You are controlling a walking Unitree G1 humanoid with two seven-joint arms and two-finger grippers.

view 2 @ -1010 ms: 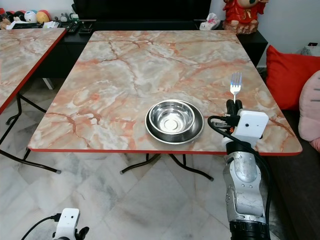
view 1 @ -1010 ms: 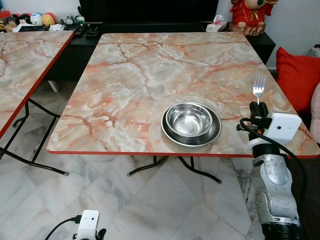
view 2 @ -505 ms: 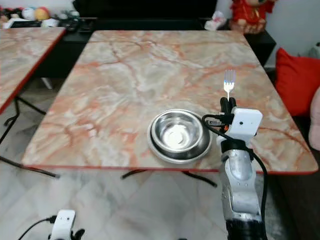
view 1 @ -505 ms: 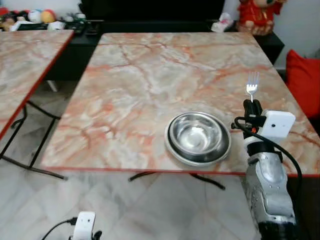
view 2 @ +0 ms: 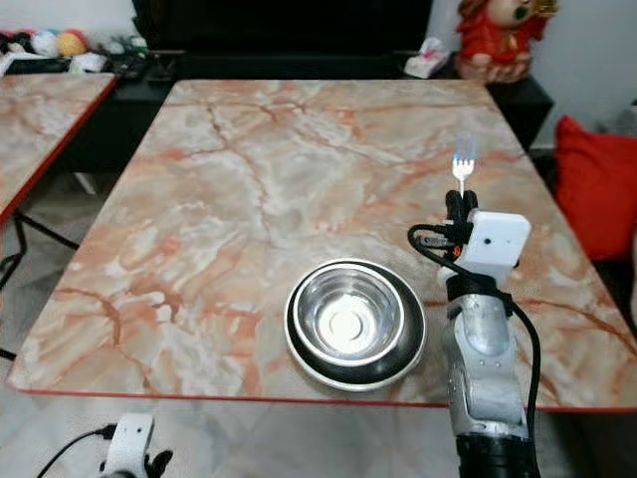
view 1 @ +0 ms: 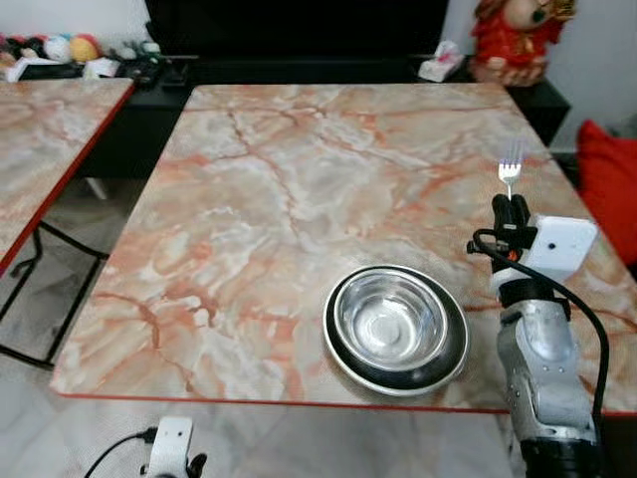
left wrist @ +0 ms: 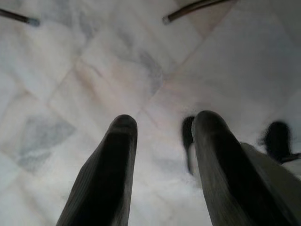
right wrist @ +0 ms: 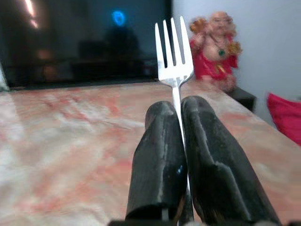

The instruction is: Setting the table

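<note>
A steel bowl [view 1: 390, 324] sits in a steel plate [view 1: 445, 363] near the front edge of the marble table [view 1: 269, 189]. My right gripper [view 1: 512, 208] is raised above the table to the right of the bowl, shut on a silver fork [view 1: 511, 165] held about level with its tines forward. The right wrist view has the fork [right wrist: 174, 52] pinched between the two black fingers [right wrist: 162, 155]. My left gripper [left wrist: 162, 136] hangs low over the tiled floor, open, with nothing between its fingers [left wrist: 115, 174]. Its wrist camera box [view 1: 171, 443] sits at the lower left.
A second marble table [view 1: 50, 139] stands at the left. A black TV cabinet [view 1: 299, 70] with small items runs along the back, with a red figurine [view 1: 513, 40] at its right end. A red cushion [view 1: 609, 179] lies at the right.
The camera has moved closer to the table, so the bowl and plate sit lower in the picture. My right gripper still holds the fork about level beside the bowl.
</note>
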